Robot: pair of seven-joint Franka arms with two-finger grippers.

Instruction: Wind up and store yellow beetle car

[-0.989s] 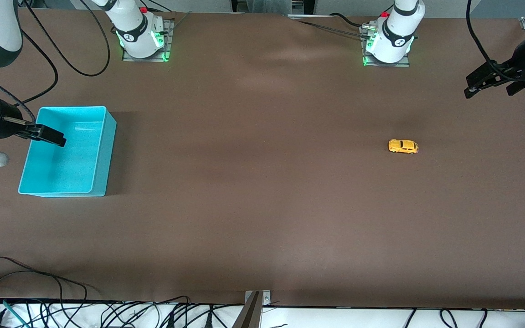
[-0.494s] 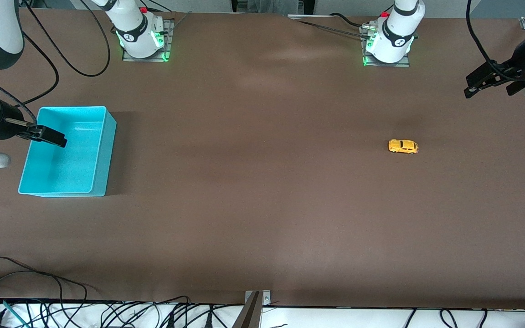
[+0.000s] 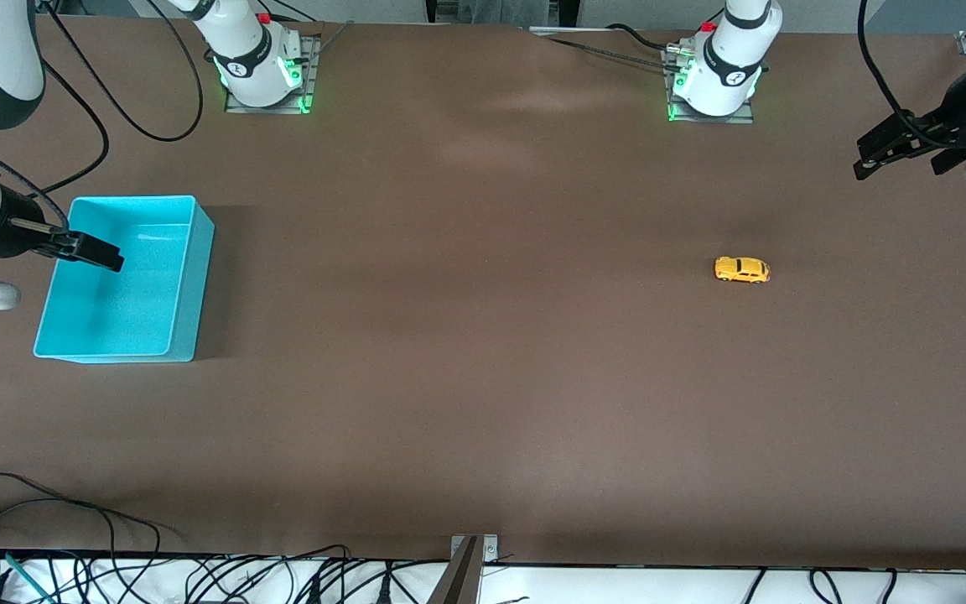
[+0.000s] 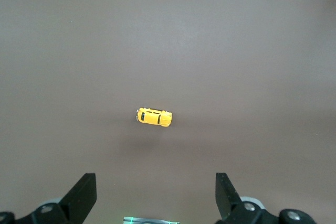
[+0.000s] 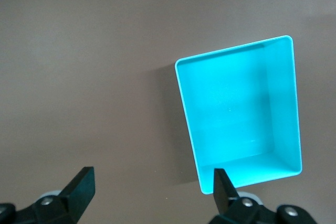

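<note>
your yellow beetle car [image 3: 742, 269] sits right of centre in the front view. left gripper [image 3: 902, 151], upper right, fingers spread, empty. right gripper [image 3: 85, 249] over turquoise bin [image 3: 185, 289], spread.

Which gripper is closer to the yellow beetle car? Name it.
Left. The left gripper hangs open near the yellow beetle car at its end of the table; the right gripper, open, hangs over the turquoise bin.
</note>
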